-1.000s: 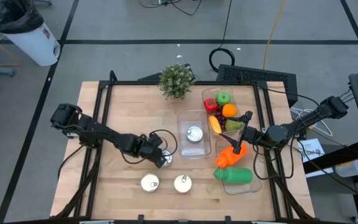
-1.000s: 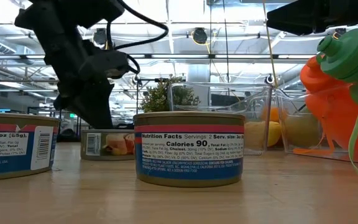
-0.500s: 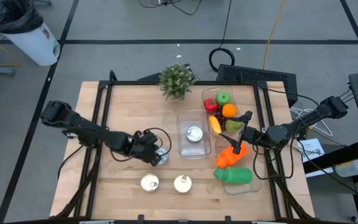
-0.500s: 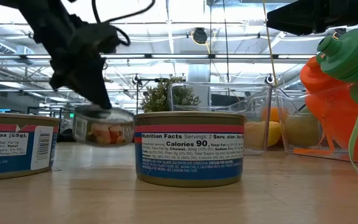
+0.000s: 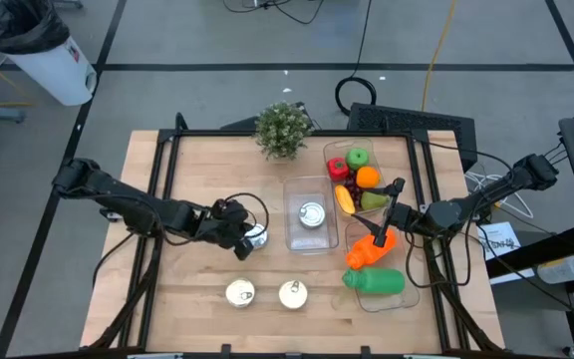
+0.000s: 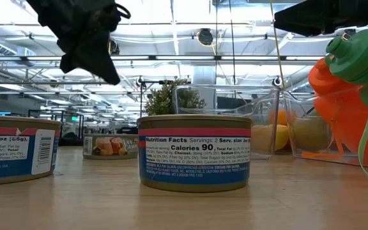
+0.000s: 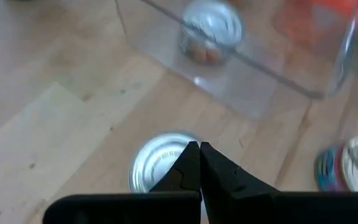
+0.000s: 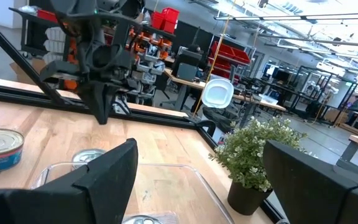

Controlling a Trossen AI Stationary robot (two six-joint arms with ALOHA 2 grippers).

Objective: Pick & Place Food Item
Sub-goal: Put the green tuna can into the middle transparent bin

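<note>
A food can (image 5: pixel 255 237) stands on the wooden table (image 5: pixel 197 170), directly beneath the left gripper (image 5: pixel 237 231), whose fingers (image 7: pixel 194 163) are pressed together above the lid, holding nothing. Just beyond it, a clear bin (image 5: pixel 309 187) holds a second can (image 5: pixel 312 213). Two more cans (image 5: pixel 240 292) (image 5: pixel 293 293) stand nearer the table's front edge. The right gripper (image 5: pixel 395 199), fingers spread, waits over the fruit tray (image 5: pixel 333 152).

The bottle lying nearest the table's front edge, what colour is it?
Green. The bottle shows best in the high view.
</note>
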